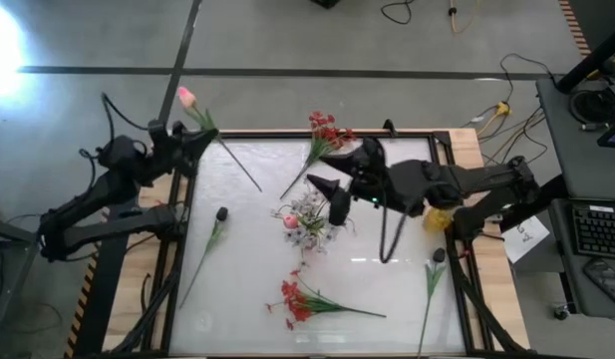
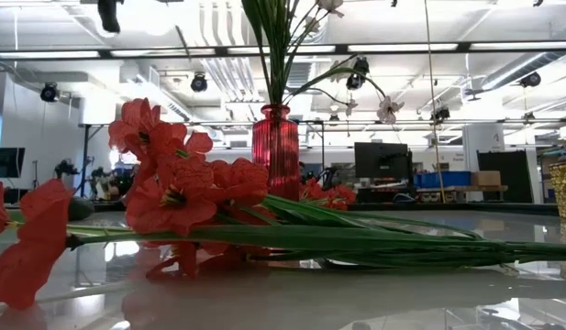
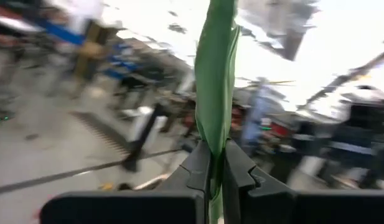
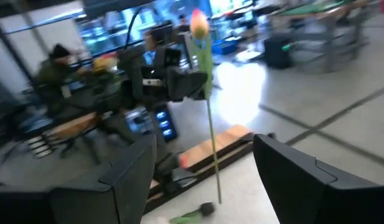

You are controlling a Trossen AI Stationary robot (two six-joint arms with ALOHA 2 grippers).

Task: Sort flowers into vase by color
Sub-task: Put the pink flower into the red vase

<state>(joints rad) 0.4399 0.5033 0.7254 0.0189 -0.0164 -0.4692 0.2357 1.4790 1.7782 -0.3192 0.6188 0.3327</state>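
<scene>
My left gripper (image 1: pixel 199 135) is at the table's far left corner, shut on a pink-bud flower (image 1: pixel 185 96), which also shows in the right wrist view as the pink bud (image 4: pixel 198 22) with its stalk below. My right gripper (image 1: pixel 332 172) is open over the middle of the table, beside a red vase (image 2: pixel 276 147) that holds white sprays (image 1: pixel 309 221). One red spray (image 1: pixel 299 299) lies flat near the near edge. Another red spray (image 1: pixel 327 130) lies at the far edge. My left gripper pinches the pink-bud flower between its two fingers at the green leaf and stalk (image 3: pixel 214 155), a short way below the bud. The flower stands roughly upright with the bud on top. Its thin stalk hangs down to its lower end (image 4: pixel 217 198), close above the table.
Two green stems with dark buds lie on the table, one on the left (image 1: pixel 219 214), one on the right (image 1: pixel 437 257). A gold vase (image 2: pixel 565 188) stands at the right side by my right arm. A wooden frame (image 1: pixel 457 150) borders the white tabletop.
</scene>
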